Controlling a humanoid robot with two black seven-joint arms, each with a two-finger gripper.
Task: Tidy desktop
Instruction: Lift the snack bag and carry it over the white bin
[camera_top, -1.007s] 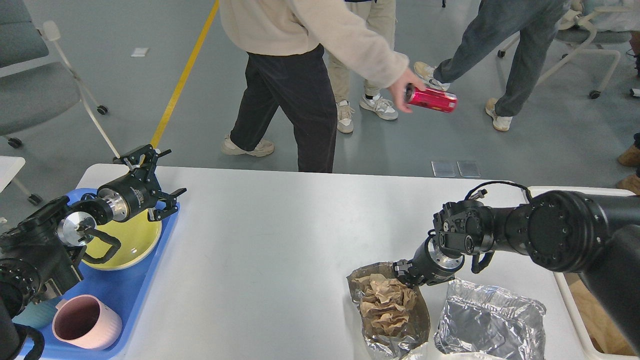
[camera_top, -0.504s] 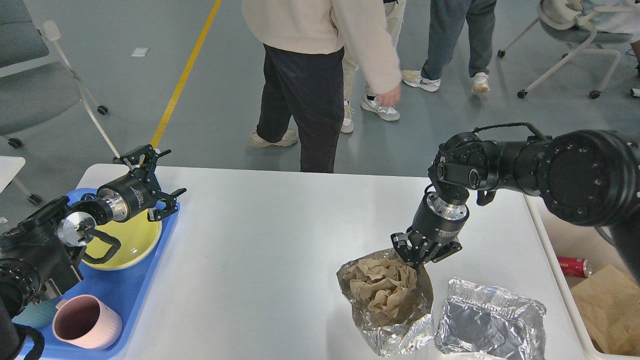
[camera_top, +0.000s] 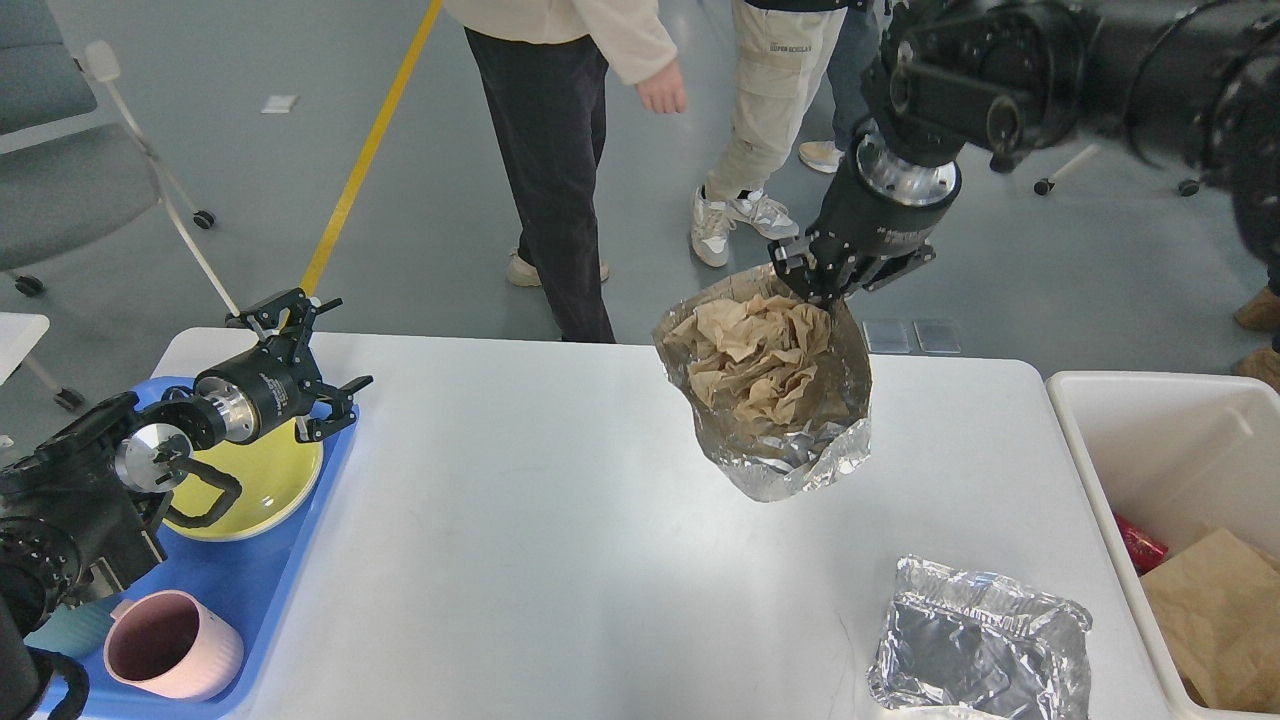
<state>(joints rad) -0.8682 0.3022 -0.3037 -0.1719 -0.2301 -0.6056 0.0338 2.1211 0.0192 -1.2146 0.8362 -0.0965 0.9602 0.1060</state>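
The white desktop (camera_top: 520, 540) fills the lower view. My right gripper (camera_top: 812, 285) is shut on the rim of a foil container (camera_top: 790, 450) stuffed with crumpled brown paper (camera_top: 752, 362) and holds it well above the desktop's far middle. A second, empty foil container (camera_top: 980, 655) lies on the desktop at the front right. My left gripper (camera_top: 300, 355) is open and empty, hovering over the blue tray (camera_top: 230, 590) at the left, just above a yellow plate (camera_top: 255, 490).
A pink cup (camera_top: 170, 645) stands on the blue tray. A cream-white bin (camera_top: 1180, 460) at the right edge holds brown paper (camera_top: 1215, 600) and a red can (camera_top: 1135, 548). People (camera_top: 545, 150) stand on the floor beyond the far edge. A chair (camera_top: 70, 150) stands at the back left.
My right gripper has risen high with the paper-filled foil container, lifting it off the desktop. The left arm has not moved. The people behind have shifted.
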